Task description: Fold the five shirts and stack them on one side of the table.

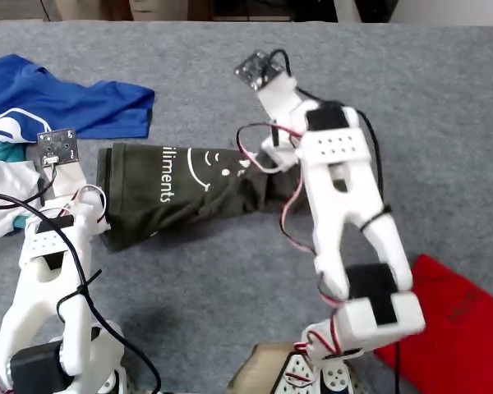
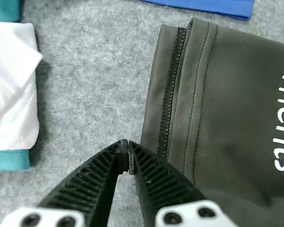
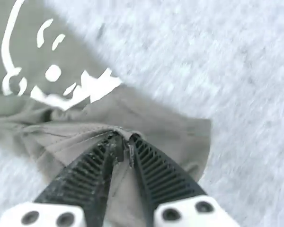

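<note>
Counter (image 1: pixel 444 107): grey, felt-like surface carrying four visible garments.

Olive shirt (image 1: pixel 172 193): lies across the middle of the counter, white print facing up. Its hemmed left end lies flat. Its right end is gathered into a narrow, wrinkled bunch under the right arm.

Left end effector (image 2: pixel 126 158): jaws fully closed, tips together. It sits about halfway along the left end of the olive shirt, tips against the outer edge of the hem. No cloth is pinched between the jaws.

Right end effector (image 3: pixel 124 141): jaws closed on a raised fold of the olive shirt, at the bunched right end, just beside the white print. The fabric puckers toward the tips.

Blue shirt (image 1: pixel 66 98): loose and unfolded at the far left, its edge close to the olive shirt's far left corner.

White shirt (image 1: pixel 4 185): has teal trim and lies crumpled at the left edge, near the left arm.

Red shirt (image 1: pixel 452 316): lies at the near right corner, well apart from the olive shirt.
</note>
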Robot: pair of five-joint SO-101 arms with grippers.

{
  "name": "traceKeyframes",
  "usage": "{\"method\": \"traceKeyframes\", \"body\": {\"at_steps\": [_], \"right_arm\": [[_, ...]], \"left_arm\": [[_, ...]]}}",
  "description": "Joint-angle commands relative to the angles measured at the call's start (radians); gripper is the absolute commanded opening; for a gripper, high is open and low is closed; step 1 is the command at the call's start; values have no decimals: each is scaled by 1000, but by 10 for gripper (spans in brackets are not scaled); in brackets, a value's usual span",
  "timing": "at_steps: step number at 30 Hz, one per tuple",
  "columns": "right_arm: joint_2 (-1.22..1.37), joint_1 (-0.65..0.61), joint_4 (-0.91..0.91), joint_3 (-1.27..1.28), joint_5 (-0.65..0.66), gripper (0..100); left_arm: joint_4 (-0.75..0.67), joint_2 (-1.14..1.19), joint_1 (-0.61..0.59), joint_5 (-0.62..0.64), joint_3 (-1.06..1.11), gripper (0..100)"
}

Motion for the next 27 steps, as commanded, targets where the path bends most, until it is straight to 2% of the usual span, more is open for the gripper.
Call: {"method": "traceKeyframes", "body": {"at_steps": [1,6,11,13,19,21,24,27], "right_arm": [[134,13,-32,-185,61,5],[334,13,21,-335,210,20],[386,47,189,-478,233,216],[386,71,264,-550,233,248],[384,116,589,-819,235,38],[386,114,709,-877,256,10],[348,122,706,-794,232,6],[257,93,706,-553,236,6]], "left_arm": [[-17,1,11,-2,-14,19],[-17,1,11,-2,-14,19],[-17,1,9,-2,-14,19],[-17,1,9,-2,-14,19],[-17,1,11,-2,-14,19],[-17,1,11,-2,-14,19],[-17,1,11,-2,-14,19],[-17,1,11,-2,-14,19]]}}
